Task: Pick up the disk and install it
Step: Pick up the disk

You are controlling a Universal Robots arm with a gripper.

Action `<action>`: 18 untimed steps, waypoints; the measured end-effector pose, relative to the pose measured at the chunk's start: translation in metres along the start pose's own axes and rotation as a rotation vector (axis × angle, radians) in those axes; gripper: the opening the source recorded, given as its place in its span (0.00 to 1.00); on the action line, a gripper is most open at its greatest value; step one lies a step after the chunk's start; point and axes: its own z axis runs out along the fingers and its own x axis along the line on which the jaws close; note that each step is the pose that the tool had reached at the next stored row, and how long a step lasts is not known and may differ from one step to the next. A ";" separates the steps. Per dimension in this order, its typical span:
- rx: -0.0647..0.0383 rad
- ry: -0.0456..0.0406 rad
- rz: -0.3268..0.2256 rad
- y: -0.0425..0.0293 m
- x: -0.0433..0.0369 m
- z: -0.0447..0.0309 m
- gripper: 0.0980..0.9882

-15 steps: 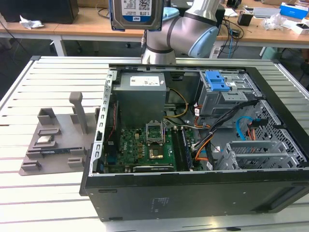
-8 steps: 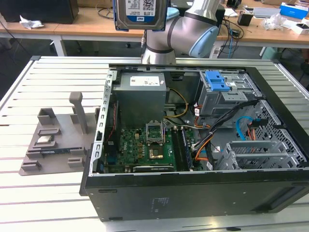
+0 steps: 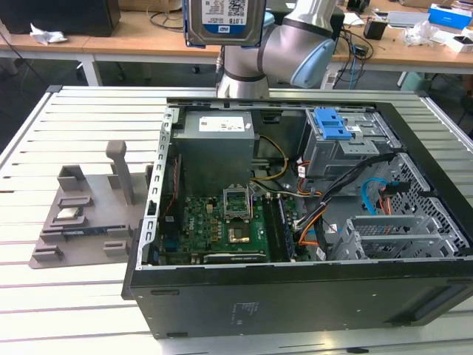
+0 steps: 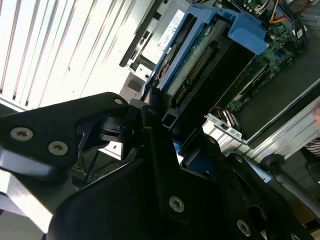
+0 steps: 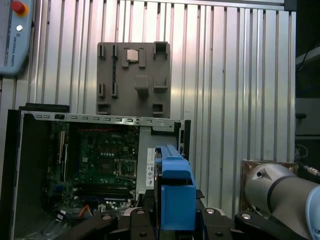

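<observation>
Exterior view: the disk (image 3: pixel 224 22), label facing the camera, hangs in the air at 12 o'clock, above the rear of the open computer case (image 3: pixel 295 296). Inside the case, the drive cage (image 3: pixel 341 140) sits at 2 o'clock; the grey fixture tray (image 3: pixel 81 214) lies on the slatted table (image 3: pixel 74 318) at 9 o'clock. Second wrist view: the gripper (image 4: pixel 157 117) is clamped on the disk's one end.

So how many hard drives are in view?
1: the flat silver-metal hard drive with a white-and-blue label, held in the air by the black gripper. The grey metal cage with the blue latch may hide others.
</observation>
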 end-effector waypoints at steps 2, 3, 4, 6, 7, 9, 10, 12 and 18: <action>0.000 0.0000 0.000 -0.0034 0.0001 -0.0002 0.30; 0.000 0.0000 0.000 -0.0056 0.0002 -0.0003 0.30; 0.000 0.0000 0.000 -0.0080 0.0004 -0.0005 0.30; 0.000 0.0000 0.000 -0.0104 0.0005 -0.0006 0.30; 0.000 0.0000 0.000 -0.0114 0.0005 -0.0007 0.30; 0.000 -0.0001 0.000 -0.0142 0.0006 -0.0008 0.30; 0.000 0.0000 0.000 -0.0167 0.0007 -0.0008 0.30; 0.000 -0.0001 0.000 -0.0198 0.0009 -0.0004 0.30; 0.000 0.0000 0.000 -0.0293 0.0014 0.0037 0.30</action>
